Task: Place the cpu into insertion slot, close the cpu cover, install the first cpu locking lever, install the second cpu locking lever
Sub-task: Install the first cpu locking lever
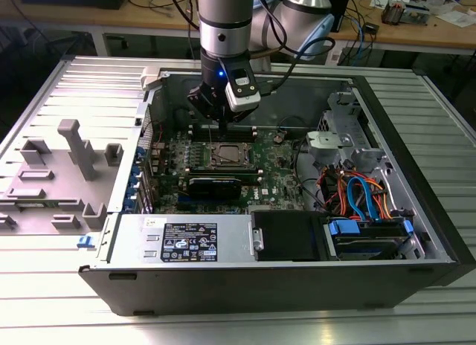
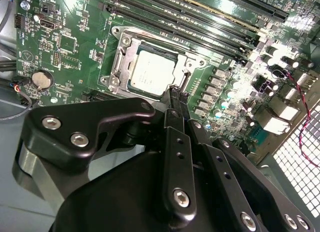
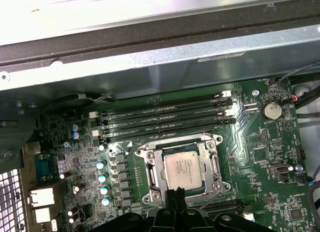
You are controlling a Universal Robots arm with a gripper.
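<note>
Work stands past the first two steps, as I judge it. The small flat square cpu [image 2: 152, 72], dull silver-grey on top, lies seated in the insertion slot [image 2: 116, 81], the square socket with a silvery rim on the green motherboard [image 1: 279, 163]. The cpu cover [image 2: 126, 54], a thin silvery frame plate, looks to lie flat around the chip, whose metal top shows through its window. In the exterior view the slot sits near the middle of the board, inside the open dark grey computer case [image 1: 416, 218] on the ribbed metal counter [image 1: 223, 323]. The long black memory slots [image 3: 160, 117] run along the slot's far side.

The black hand [image 2: 176, 92] hangs low over the board, its tips above the slot, toward the cover's far rim. Whether they touch it I cannot tell. Its fingers are drawn together with hardly a slit between them, and nothing shows gripped there.

In my reading, that puts the work at the locking levers. In the first wrist view a thin wire [image 3: 210, 199] slants off a corner of the slot close to the hand. It is likely a lever, though I cannot tell if it is latched. A move on it would call for a narrow, firm push with the closed tips, keeping clear of the small silver-capped capacitors [image 3: 102, 177] crowded beside the socket.
</note>
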